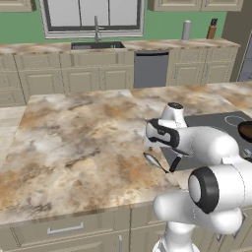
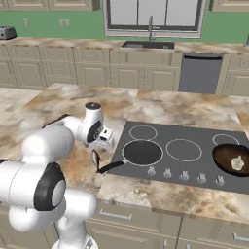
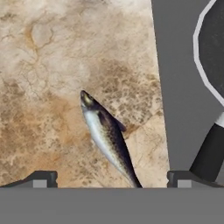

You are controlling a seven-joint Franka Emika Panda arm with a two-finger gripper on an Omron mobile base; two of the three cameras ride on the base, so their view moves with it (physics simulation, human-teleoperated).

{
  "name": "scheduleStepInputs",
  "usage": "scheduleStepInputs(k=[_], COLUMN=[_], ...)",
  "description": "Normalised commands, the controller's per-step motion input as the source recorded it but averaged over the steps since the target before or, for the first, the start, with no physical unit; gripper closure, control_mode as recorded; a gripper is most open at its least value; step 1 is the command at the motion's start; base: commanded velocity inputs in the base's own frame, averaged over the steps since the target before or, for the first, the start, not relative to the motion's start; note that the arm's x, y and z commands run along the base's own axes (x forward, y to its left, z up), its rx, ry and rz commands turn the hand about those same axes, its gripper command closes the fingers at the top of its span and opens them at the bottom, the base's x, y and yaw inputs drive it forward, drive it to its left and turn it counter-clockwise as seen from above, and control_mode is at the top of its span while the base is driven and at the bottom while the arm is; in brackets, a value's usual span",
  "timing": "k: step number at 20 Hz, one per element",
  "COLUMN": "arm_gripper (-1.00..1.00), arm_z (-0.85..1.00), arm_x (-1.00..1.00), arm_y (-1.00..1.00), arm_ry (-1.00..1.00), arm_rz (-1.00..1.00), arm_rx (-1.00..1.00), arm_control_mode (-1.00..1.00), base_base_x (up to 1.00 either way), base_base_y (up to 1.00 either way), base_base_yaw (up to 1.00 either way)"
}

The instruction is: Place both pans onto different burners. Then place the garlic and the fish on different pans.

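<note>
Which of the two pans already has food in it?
The brown pan at the cooktop's right end holds the garlic. The black pan with the long handle is empty.

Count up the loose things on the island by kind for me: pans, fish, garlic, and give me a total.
Pans: 2, the black pan and the brown pan, both on the cooktop
Fish: 1, the fish on the counter beside the cooktop
Garlic: 1, the garlic in the brown pan
Total: 4
</note>
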Motion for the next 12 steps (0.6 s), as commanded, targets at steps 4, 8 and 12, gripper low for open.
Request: scheduleStepInputs(k=[4,8,12], arm_gripper=[-1.00,-1.00,-1.00], arm_z=[0.00,-0.13,-0.29], arm_x=[0.00,0.00,0.00], arm_y=[0.08,0.00,0.00], arm_ry=[0.03,0.00,0.00], arm_rz=[0.09,0.05,0.05], arm_rx=[0.00,-0.01,-0.02], arm_control_mode=[-1.00,-1.00,-1.00], base_base_x=[0.00,0.00,0.00], base_base_y=[0.00,0.00,0.00], base_base_yaw=[0.00,0.00,0.00])
